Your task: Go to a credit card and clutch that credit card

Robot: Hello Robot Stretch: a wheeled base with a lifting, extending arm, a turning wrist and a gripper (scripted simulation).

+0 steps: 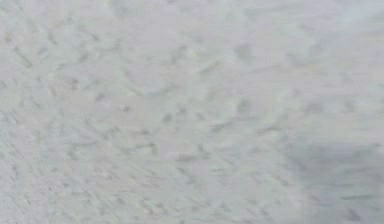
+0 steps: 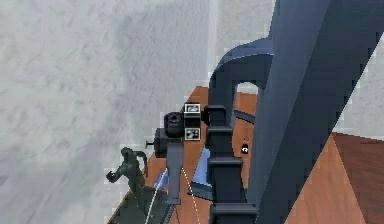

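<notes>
Listing outward from the tool end, the following items were recorded.

Item 1. The gripper [image 2: 168, 145]: a dark body, noted in the arm side view just left of two small white squares [image 2: 192, 108] with black marks. It was set over a reddish-brown wooden tabletop [image 2: 315, 195], with things lying behind it, so whether anything was grasped could not be told. The far end of its fingers could not be made out.

Item 2. The arm [image 2: 224, 172]: a dark ribbed bar, seen rising from the bottom edge just right of the middle and ending at the white squares.

Item 3. A pale blue patch [image 2: 203, 181]: flat, found on the tabletop between the gripper and the arm, close to both. Whether this was the credit card could not be told, and contact with the gripper could not be judged either.

Item 4. A small dark green figurine [image 2: 127, 166]: upright, placed near the tabletop's left edge, just left of the gripper.

Item 5. A tiny white speck [image 2: 245, 148]: noted right of the arm; its nature was not determined.

Item 6. A dark blue arched frame [image 2: 236, 62]: seen beyond the arm, over the far part of the tabletop.

Item 7. A broad dark blue beam [image 2: 305, 90]: recorded running from the top edge down to the right of the arm.

Item 8. A grey-white mottled wall [image 2: 80, 70]: recorded behind the table; a like wall [image 1: 150, 100] was recorded across the forward view.
</notes>
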